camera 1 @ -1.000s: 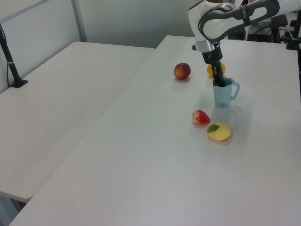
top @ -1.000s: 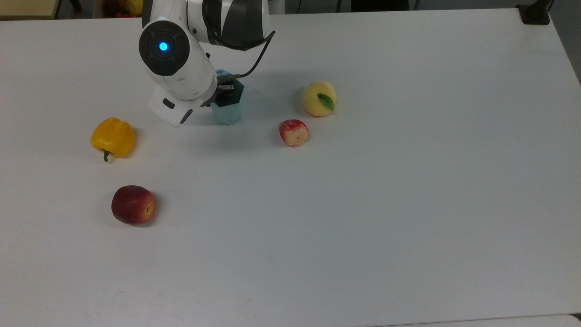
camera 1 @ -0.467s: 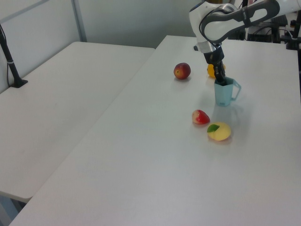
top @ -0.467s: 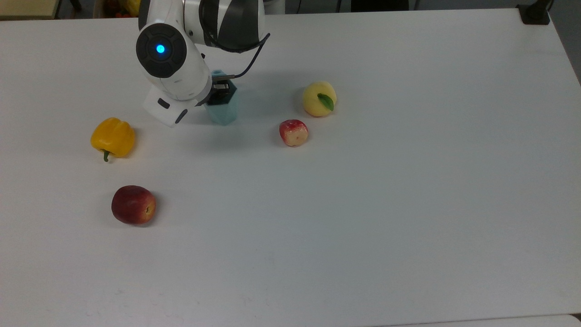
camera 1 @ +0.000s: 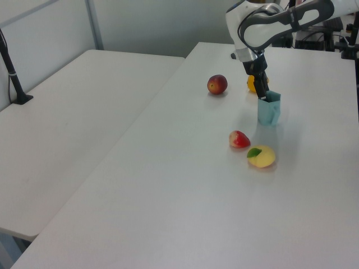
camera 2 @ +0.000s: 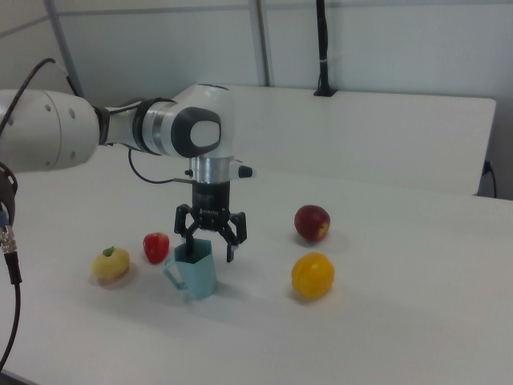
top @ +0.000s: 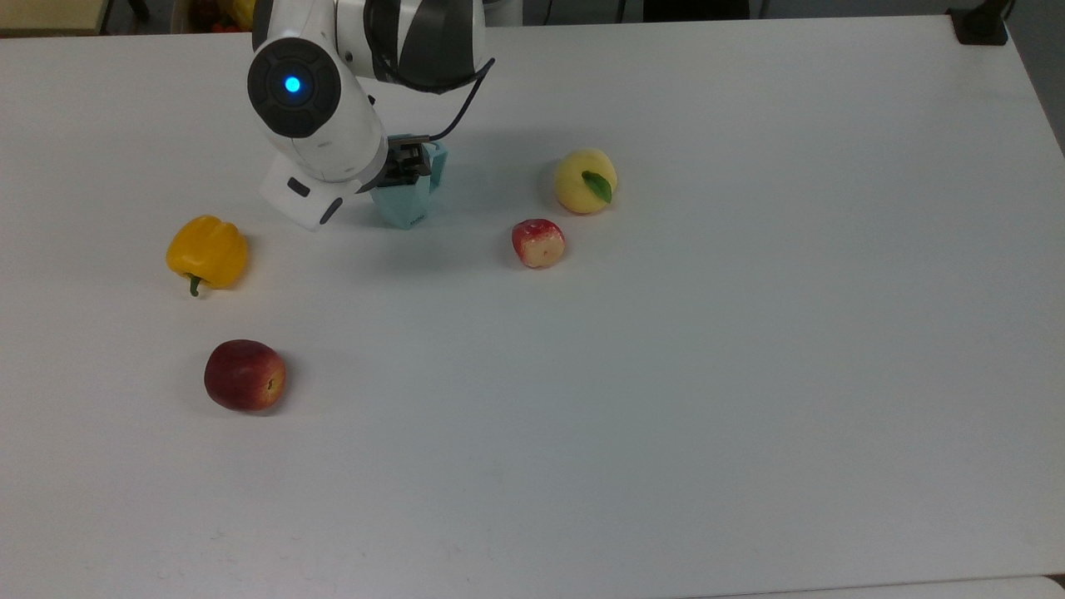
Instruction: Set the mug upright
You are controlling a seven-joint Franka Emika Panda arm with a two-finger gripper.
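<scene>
Six things stood on the table (top: 749, 374).

There was one mug (top: 408, 200), one yellow pepper (top: 207, 251) and one yellow peach with a green leaf (top: 585, 180). Red fruit numbered two: a dark red apple (top: 245, 375) and a smaller red-and-cream apple (top: 538, 242). One robot arm (top: 312, 108) reached over them.

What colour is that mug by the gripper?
Pale teal-blue mug, clearest in the right view.

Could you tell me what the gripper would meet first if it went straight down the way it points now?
Most likely the mug: the gripper hangs open right over its rim, one finger apparently inside and one outside, so the rim wall or mug floor comes first.
</scene>
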